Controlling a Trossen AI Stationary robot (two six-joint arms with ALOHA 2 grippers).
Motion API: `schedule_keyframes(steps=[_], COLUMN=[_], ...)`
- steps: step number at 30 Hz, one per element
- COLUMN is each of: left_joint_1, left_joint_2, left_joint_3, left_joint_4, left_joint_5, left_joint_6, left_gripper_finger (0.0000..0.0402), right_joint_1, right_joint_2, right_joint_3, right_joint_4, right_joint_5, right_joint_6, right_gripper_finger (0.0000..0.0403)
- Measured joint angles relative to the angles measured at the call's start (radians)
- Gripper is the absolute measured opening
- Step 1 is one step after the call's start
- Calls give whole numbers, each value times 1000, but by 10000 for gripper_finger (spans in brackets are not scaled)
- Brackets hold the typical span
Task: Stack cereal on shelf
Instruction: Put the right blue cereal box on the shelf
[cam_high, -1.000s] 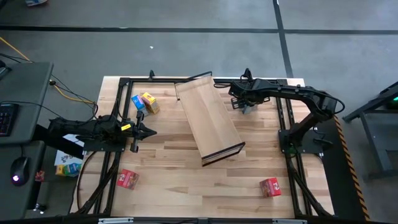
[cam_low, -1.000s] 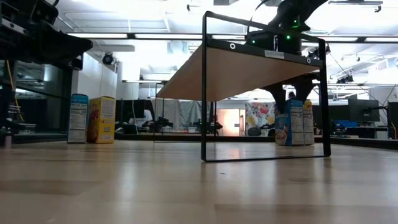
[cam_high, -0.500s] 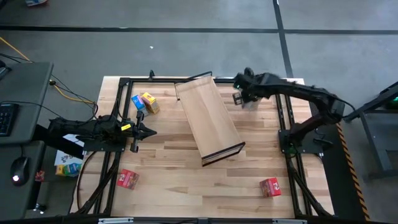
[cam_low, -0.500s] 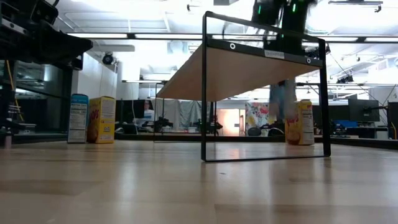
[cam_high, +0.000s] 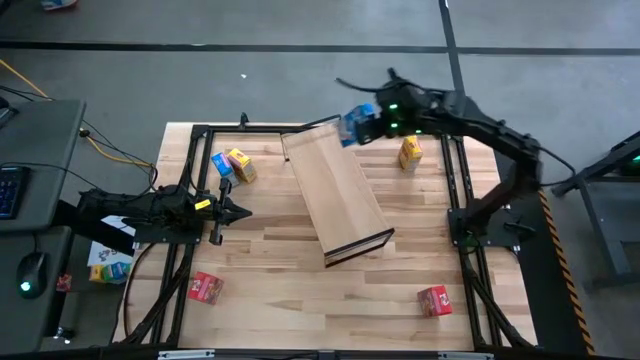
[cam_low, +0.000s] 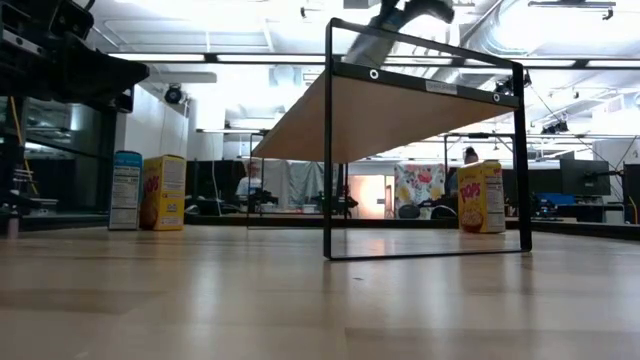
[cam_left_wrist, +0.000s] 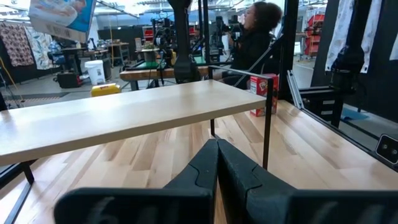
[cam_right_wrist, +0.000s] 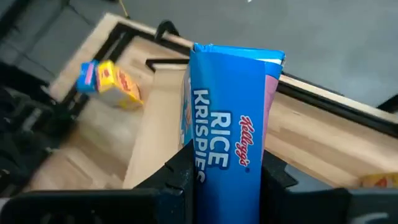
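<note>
My right end effector (cam_high: 372, 122), at one o'clock, grips the blue box (cam_right_wrist: 227, 115) above the shelf (cam_high: 335, 190) for placing; my left end effector (cam_high: 240, 211) rests clenched.

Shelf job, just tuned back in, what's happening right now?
The right tool is shut on a blue cereal box and holds it in the air near the far end of the shelf, which carries no boxes yet. A yellow box stands on the table by the right arm. A blue and yellow pair stands left of the shelf, and two red boxes sit near the front. The left tool waits, shut, left of the shelf.
</note>
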Motion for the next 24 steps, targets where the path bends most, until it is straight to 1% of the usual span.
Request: schedule_keyframes(steps=[3, 5, 10, 14, 18, 21, 24], left_joint_1=[0, 0, 0, 0, 0, 0, 0], left_joint_2=[0, 0, 0, 0, 0, 0, 0], left_joint_3=[0, 0, 0, 0, 0, 0, 0], left_joint_4=[0, 0, 0, 0, 0, 0, 0], left_joint_5=[0, 0, 0, 0, 0, 0, 0], left_joint_6=[1, 0, 0, 1, 0, 0, 1], left_gripper_finger=[0, 0, 0, 0, 0, 0, 0], right_joint_1=[24, 24, 15, 6, 0, -7, -16], right_joint_2=[128, 206, 354, 425, 450, 450, 450], right_joint_3=[132, 207, 338, 375, 379, 364, 361], right_joint_4=[-104, -188, -320, -341, -337, -313, -292], right_joint_5=[95, 131, 125, 107, 109, 113, 115], right_joint_6=[-38, -41, -42, -41, -32, -16, -25], right_gripper_finger=[95, 95, 95, 95, 100, 121, 151])
